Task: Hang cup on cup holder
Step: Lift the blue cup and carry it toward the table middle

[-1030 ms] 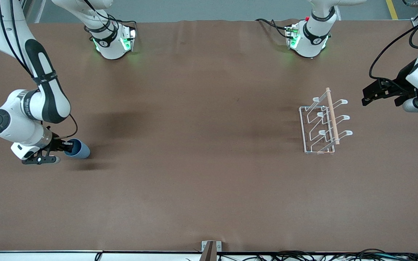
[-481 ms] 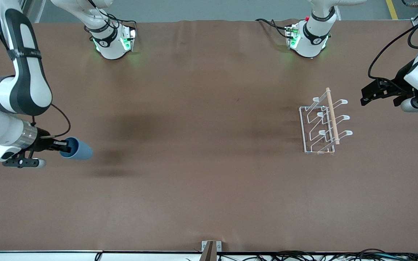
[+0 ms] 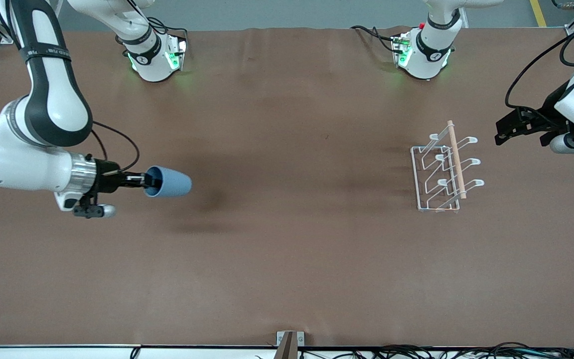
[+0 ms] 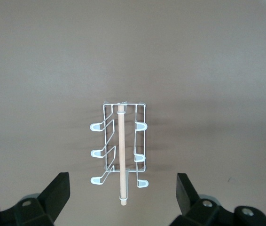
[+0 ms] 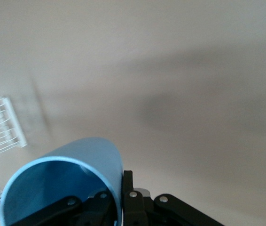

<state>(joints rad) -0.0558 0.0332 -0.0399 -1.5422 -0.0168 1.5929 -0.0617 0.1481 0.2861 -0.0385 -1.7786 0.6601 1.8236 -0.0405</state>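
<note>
Your right gripper (image 3: 143,181) has carried the cup (image 3: 168,181) toward the table's middle, clamped on its rim, aloft; your left gripper (image 3: 508,130) waits, spread empty, near the cup holder (image 3: 444,167).

The setting is presenting as a robotics laboratory or test cell. Two white arm bases (image 3: 157,60) with glowing green status lights are standing bolted along one edge of a broad brown-covered surface (image 3: 287,259), and bundled black cables (image 3: 441,351) are trailing along its camera-side edge. A grey floor with a yellow marking line (image 3: 538,12) is showing past the bases.
</note>
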